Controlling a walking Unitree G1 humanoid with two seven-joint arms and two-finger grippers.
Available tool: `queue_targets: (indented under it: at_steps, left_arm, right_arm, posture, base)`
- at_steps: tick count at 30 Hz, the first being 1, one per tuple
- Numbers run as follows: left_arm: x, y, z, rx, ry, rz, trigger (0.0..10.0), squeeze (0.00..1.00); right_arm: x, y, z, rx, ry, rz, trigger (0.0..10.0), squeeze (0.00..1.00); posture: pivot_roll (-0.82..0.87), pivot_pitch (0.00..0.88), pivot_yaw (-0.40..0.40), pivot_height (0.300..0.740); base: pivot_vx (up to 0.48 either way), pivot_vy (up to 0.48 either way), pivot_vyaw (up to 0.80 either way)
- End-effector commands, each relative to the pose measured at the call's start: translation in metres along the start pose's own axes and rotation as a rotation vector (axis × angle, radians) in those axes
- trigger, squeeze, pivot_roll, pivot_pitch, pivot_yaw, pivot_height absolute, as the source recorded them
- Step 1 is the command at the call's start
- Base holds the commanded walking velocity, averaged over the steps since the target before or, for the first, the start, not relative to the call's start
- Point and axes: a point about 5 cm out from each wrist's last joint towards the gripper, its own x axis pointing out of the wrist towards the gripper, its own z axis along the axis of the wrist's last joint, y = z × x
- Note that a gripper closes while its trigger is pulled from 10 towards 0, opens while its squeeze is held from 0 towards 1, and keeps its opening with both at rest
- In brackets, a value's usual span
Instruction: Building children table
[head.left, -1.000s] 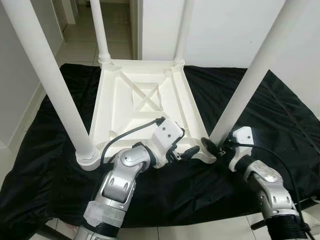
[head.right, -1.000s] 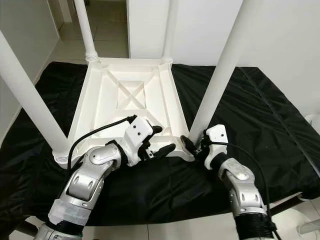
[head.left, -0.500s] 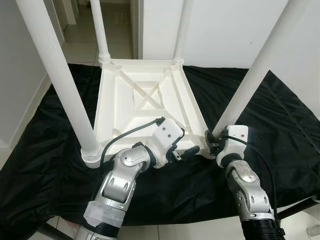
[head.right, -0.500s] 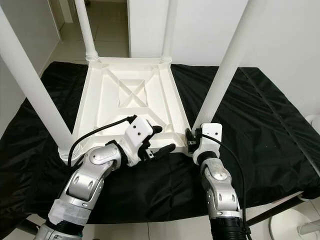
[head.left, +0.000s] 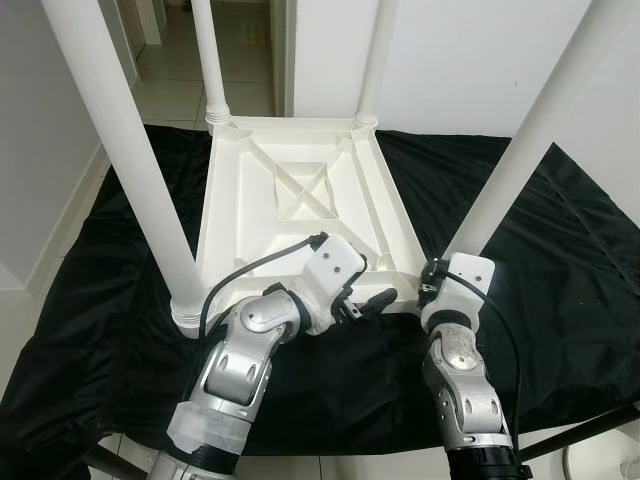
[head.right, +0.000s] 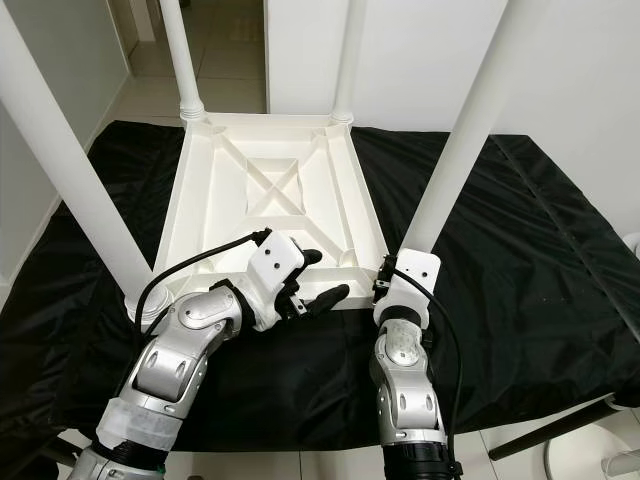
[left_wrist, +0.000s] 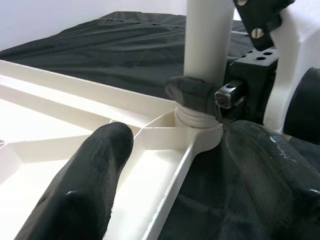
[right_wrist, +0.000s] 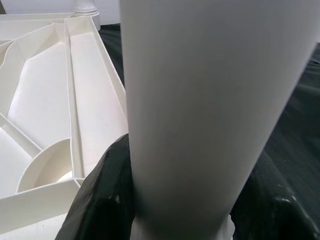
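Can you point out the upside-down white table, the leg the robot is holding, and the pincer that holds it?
Upturned table (head.left: 300, 215), left eye view, ribbed underside.
Near right leg (head.left: 520, 140), left eye view, middle of its shaft.
Right pincer (left_wrist: 200, 97), left wrist view, black finger wrapped round the leg's base.

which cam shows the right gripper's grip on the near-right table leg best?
Left wrist view: the right gripper shows side-on, one finger wrapped round the near-right leg just above its socket. Right wrist view is too close: leg between two fingers. Eye views show mostly the white wrist housing.
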Motion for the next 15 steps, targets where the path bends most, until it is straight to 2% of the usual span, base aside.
queue_targets:
  at_steps: [1, 3, 4, 7, 15]
  left_arm:
    - [0.001, 0.005, -0.001, 0.004, 0.013, 0.128, 10.0, 0.00]
    - [0.001, 0.005, -0.001, 0.004, 0.013, 0.129, 10.0, 0.00]
    - [0.001, 0.006, -0.001, 0.003, 0.011, 0.131, 10.0, 0.00]
    - [0.000, 0.006, -0.001, 0.004, 0.011, 0.133, 10.0, 0.00]
    - [0.002, 0.006, -0.001, 0.005, 0.011, 0.138, 10.0, 0.00]
  right_arm:
    - [-0.006, -0.003, -0.017, -0.007, 0.079, -0.015, 10.0, 0.00]
    - [-0.006, -0.003, -0.017, -0.007, 0.075, -0.009, 10.0, 0.00]
    - [-0.005, -0.002, -0.015, -0.004, 0.060, 0.006, 10.0, 1.00]
    - [-0.005, -0.002, -0.013, -0.001, 0.036, 0.023, 10.0, 1.00]
    - [0.001, -0.013, -0.009, 0.001, -0.003, 0.109, 10.0, 0.98]
  posture:
    - [-0.04, 0.031, -0.039, 0.740]
    - [-0.04, 0.031, -0.040, 0.740]
    - [-0.04, 0.029, -0.043, 0.740]
    - [-0.04, 0.028, -0.043, 0.740]
    - [-0.04, 0.024, -0.046, 0.740]
  base:
    - [0.000, 0.000, 0.00]
    - [0.000, 0.000, 0.00]
    - [0.000, 0.000, 0.00]
    - [0.000, 0.000, 0.00]
    - [0.000, 0.000, 0.00]
